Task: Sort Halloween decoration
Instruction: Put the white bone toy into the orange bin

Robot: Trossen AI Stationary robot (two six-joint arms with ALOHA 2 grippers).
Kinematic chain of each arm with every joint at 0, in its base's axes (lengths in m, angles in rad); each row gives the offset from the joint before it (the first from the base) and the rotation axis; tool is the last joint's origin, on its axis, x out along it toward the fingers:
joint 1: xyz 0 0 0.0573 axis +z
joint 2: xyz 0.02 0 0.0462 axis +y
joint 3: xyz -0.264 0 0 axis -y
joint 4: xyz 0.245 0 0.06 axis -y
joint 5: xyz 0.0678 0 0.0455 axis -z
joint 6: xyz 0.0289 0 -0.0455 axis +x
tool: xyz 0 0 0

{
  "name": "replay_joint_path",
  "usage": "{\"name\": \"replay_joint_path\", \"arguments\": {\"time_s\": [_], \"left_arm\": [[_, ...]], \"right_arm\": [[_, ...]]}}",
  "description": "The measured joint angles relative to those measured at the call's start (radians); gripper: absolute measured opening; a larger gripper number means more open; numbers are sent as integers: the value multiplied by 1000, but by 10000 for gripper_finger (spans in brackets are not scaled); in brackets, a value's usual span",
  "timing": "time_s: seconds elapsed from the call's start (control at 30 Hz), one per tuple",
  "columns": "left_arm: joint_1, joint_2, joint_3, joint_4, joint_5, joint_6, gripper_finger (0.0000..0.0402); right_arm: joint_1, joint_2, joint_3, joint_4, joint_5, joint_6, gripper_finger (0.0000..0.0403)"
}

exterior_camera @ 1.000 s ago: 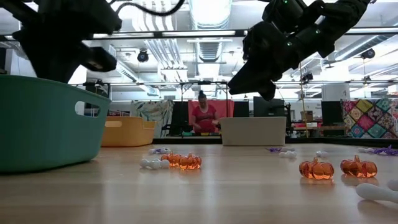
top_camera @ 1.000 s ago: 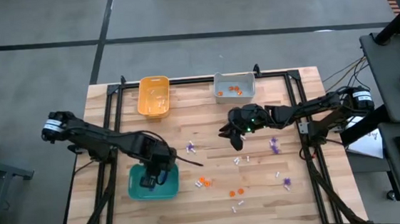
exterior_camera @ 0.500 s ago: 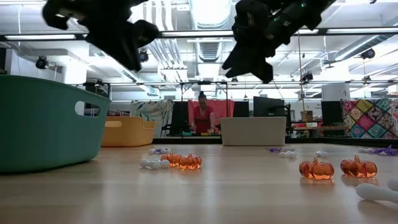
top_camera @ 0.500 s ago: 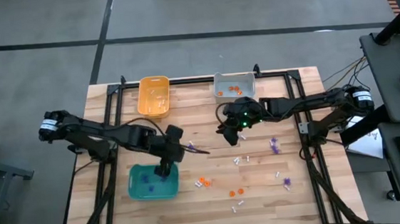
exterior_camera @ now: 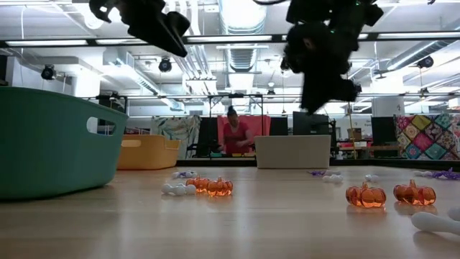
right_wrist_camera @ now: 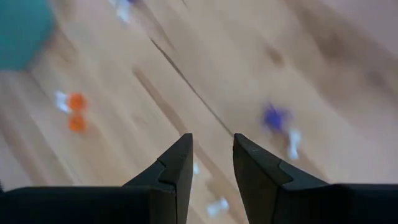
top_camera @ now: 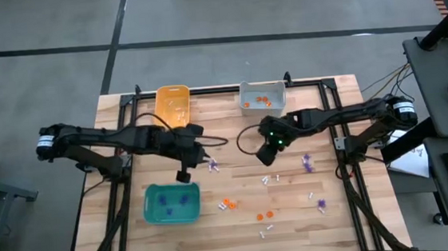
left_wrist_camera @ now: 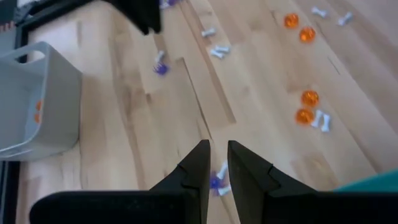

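Sorting station, both tools raised over the counter, neither carrying anything.

Left tool hangs above the counter's middle, between the orange-yellow bin and the teal bin; its fingers stand a narrow slit apart, empty. Right tool hangs just inward of the grey bin, fingers spread, empty. Halloween decoration lies loose over the counter's middle and right half: orange pumpkins, purple spiky pieces, small white pieces. One purple and two white pieces lie just beyond the left tool's tips. Purple pieces lie in the teal bin toward the front edge; orange pieces lie in the grey bin at the far edge.
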Motion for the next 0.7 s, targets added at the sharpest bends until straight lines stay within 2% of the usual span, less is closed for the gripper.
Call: {"name": "replay_joint_path", "arguments": {"time_s": [0.2,0.53,0.7], "left_arm": [[20,-5,-1,53,8,-5,39],[69,-5,-56,212,8,-3,39],[72,-5,-70,282,7,-34,39]], "right_arm": [[58,8,-2,-162,4,127,102],[175,22,0,-192,9,312,102],[189,62,0,-198,20,350,102]]}}
